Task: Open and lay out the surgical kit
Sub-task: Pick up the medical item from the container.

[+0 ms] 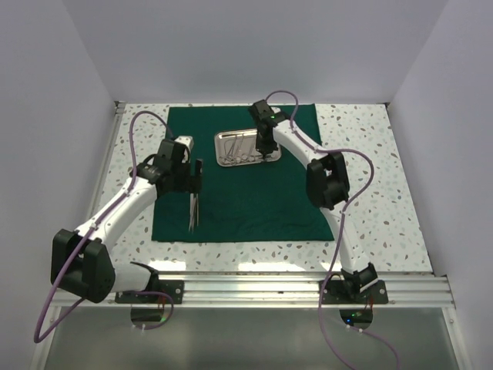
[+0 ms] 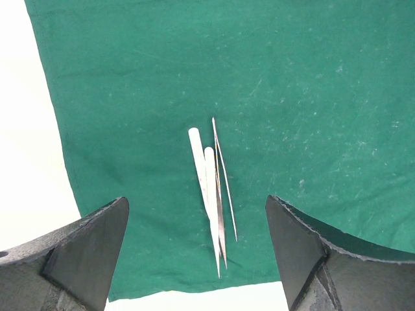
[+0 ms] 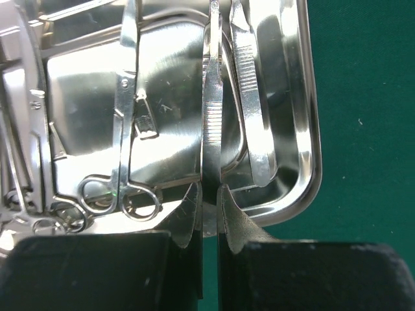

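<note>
The cloth [image 1: 246, 208] is lying spread on the desk [image 1: 370, 169], giving the tools a clean bed. The tray [image 1: 216, 146] is sitting at the cloth's far middle. The right fingers [image 3: 225, 208] are pinching one ribbed scalpel handle by its end inside the tray, probably to lift it out. A second scalpel handle and at least two ring-handled tools [image 3: 123, 129] are lying alongside it. The left fingers [image 2: 305, 240] are hanging wide above the slim pieces [image 2: 217, 194] lying on the cloth; two or three, I cannot tell.
</note>
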`<state>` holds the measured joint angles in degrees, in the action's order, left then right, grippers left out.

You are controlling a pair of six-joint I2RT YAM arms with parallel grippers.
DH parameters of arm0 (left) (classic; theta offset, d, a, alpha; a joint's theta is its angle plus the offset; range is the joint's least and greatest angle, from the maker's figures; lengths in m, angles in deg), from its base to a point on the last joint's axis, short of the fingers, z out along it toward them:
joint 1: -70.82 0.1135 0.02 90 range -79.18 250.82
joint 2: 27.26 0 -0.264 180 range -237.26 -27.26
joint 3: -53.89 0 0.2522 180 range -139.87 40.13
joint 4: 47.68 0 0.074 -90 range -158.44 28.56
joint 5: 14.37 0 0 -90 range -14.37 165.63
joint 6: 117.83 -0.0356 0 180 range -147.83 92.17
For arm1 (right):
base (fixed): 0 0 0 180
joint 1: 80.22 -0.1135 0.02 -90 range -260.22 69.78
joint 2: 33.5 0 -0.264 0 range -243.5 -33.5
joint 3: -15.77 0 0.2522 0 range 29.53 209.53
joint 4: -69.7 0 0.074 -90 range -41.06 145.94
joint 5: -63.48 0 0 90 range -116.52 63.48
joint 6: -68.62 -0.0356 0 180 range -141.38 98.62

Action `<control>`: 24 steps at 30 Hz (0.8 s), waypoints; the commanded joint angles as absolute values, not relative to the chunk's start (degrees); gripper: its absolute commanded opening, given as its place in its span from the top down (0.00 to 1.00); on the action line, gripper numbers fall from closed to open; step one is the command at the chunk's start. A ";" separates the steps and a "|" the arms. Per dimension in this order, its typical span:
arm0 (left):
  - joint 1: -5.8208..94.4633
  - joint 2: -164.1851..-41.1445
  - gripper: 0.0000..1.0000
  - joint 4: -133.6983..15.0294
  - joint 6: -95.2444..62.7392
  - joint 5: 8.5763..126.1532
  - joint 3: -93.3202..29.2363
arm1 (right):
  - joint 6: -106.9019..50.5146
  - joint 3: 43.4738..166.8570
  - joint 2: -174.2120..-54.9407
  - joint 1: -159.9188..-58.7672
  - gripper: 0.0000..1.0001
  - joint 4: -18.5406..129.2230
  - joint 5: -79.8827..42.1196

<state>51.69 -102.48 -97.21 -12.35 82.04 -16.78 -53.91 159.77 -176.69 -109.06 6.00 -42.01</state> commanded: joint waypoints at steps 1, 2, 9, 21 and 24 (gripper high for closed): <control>52.10 -101.70 0.10 -97.12 -11.66 81.70 -18.15 | -53.02 162.68 -169.47 -108.96 1.00 5.49 -42.34; 52.10 -101.70 0.10 -96.95 -11.57 81.43 -17.88 | -52.93 162.95 -169.20 -108.87 1.00 5.40 -42.34; 52.10 -101.79 0.09 -96.95 -12.19 81.87 -18.85 | -52.67 161.28 -165.95 -108.87 1.00 5.31 -42.34; 52.10 -99.95 0.09 -95.19 -11.22 81.25 -17.62 | -52.67 153.63 -157.17 -108.96 1.00 6.28 -40.94; 52.10 -99.68 0.09 -94.31 -10.78 80.29 -17.00 | -52.32 152.24 -154.62 -108.96 1.00 6.10 -40.67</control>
<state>51.69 -101.74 -96.81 -11.91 81.49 -16.76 -53.24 153.47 -160.89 -109.06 6.00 -41.35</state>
